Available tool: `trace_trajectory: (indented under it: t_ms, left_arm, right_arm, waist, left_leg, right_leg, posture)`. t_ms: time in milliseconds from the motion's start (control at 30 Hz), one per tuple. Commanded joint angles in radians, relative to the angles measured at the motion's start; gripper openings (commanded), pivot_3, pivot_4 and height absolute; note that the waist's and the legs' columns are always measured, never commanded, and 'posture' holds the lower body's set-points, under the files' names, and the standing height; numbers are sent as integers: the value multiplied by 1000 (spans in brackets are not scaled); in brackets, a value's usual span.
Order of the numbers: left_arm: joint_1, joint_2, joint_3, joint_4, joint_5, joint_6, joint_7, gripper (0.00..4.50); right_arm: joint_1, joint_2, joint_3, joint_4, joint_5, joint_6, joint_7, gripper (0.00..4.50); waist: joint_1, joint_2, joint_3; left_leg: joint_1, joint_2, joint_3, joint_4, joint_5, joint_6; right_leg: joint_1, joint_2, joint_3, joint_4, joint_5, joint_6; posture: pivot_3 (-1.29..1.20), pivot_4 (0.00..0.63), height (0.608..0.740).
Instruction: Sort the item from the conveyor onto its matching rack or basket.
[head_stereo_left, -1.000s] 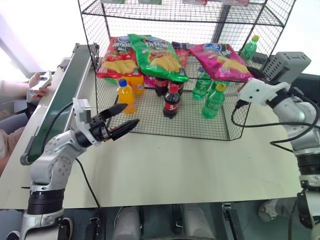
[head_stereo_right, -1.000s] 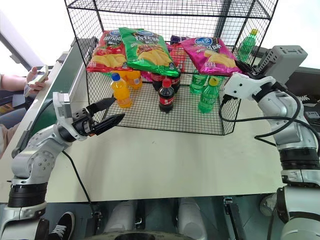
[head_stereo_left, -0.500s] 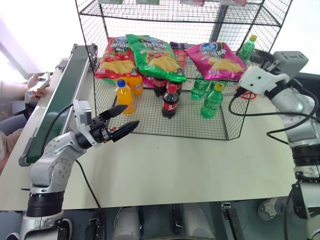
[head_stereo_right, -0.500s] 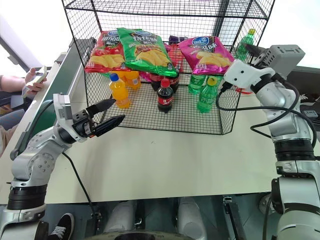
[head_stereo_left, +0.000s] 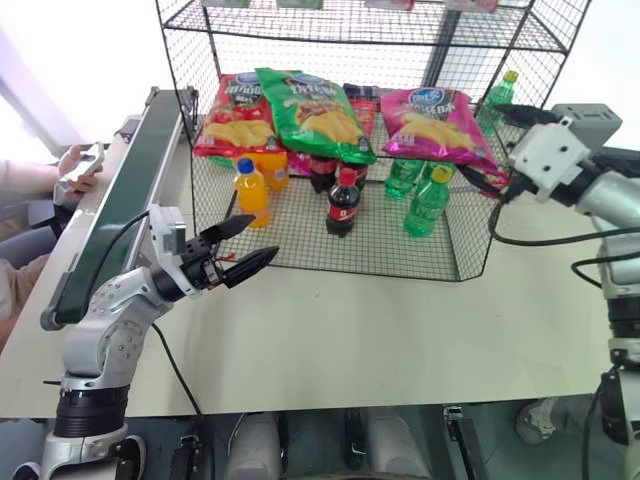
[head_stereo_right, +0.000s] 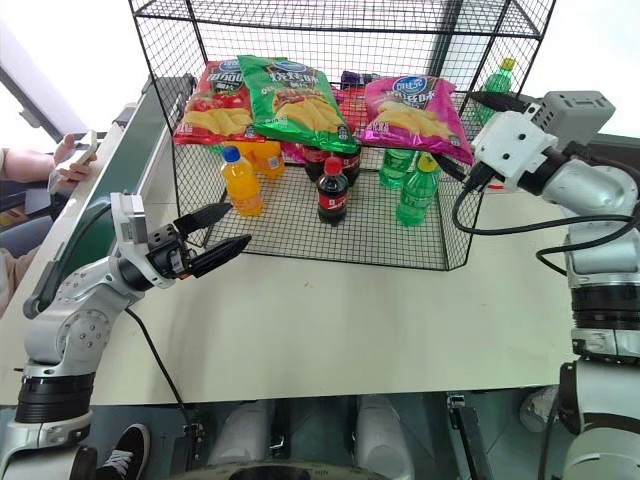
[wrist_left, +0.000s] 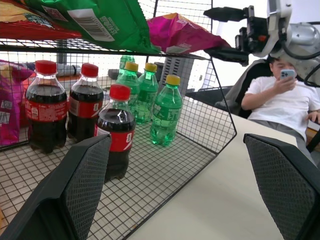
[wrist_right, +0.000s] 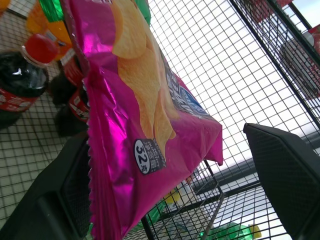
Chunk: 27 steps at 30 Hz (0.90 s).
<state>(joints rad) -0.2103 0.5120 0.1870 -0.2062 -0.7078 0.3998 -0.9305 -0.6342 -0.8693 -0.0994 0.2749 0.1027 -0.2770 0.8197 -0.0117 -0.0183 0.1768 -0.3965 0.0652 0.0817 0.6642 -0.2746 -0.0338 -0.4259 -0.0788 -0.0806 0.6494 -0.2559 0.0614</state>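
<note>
A pale table (head_stereo_left: 330, 330) bears the black wire rack (head_stereo_left: 330, 245) and green conveyor (head_stereo_left: 120, 205).

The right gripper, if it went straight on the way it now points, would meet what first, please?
Most likely the pink chip bag, lying on the rack tier just ahead of the open right gripper; depth is uncertain.

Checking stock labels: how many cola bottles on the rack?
3, all on the rack's bottom shelf: one cola bottle in front, two side by side behind it. More may be hidden further back.

A cream table (head_stereo_left: 330, 330) stands before what seems a bright window (head_stereo_left: 60, 60).
</note>
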Motion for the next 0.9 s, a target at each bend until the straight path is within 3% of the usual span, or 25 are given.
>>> trace_trajectory:
  t_ms: [33,400,467,633,767,833,900]
  left_arm:
    - [-1,5,4,-15,12,-34,-12,4500]
    - [3,7,4,-16,23,-43,-15,4500]
    - [4,6,4,-15,25,-45,-15,4500]
    - [3,5,1,-15,31,-48,-14,4500]
    - [4,7,-6,-14,39,-56,-17,4500]
    - [3,7,-4,-14,42,-59,-17,4500]
    - [2,7,0,-12,44,-60,-16,4500]
  right_arm:
    - [-7,-2,-29,-53,59,-4,38,4453]
    - [-14,28,-12,-77,94,16,98,4453]
    - [-5,29,8,-64,60,-8,95,3948]
    - [-3,52,26,-84,44,-7,88,3948]
    - [-16,49,47,-52,-8,-34,78,2709]
    - [-14,43,54,-39,-33,-58,80,2709]
    - [-31,48,45,-13,-46,-58,54,2166]
  waist:
    - [-1,0,0]
    - [2,0,0]
    - [2,0,0]
    - [-1,0,0]
    - [1,0,0]
    - [1,0,0]
    - [2,0,0]
  left_leg:
    - [0,0,0,0,0,0]
    - [0,0,0,0,0,0]
    - [0,0,0,0,0,0]
    - [0,0,0,0,0,0]
    - [0,0,0,0,0,0]
    - [0,0,0,0,0,0]
    - [0,0,0,0,0,0]
  right_leg:
    - [0,0,0,0,0,0]
    - [0,0,0,0,0,0]
    - [0,0,0,0,0,0]
    - [0,0,0,0,0,0]
    - [0,0,0,0,0,0]
    - [0,0,0,0,0,0]
    - [0,0,0,0,0,0]
  posture:
    - [0,150,740]
    - [0,150,740]
    - [0,150,740]
    - [0,150,740]
    - [0,150,740]
    - [0,150,740]
    - [0,150,740]
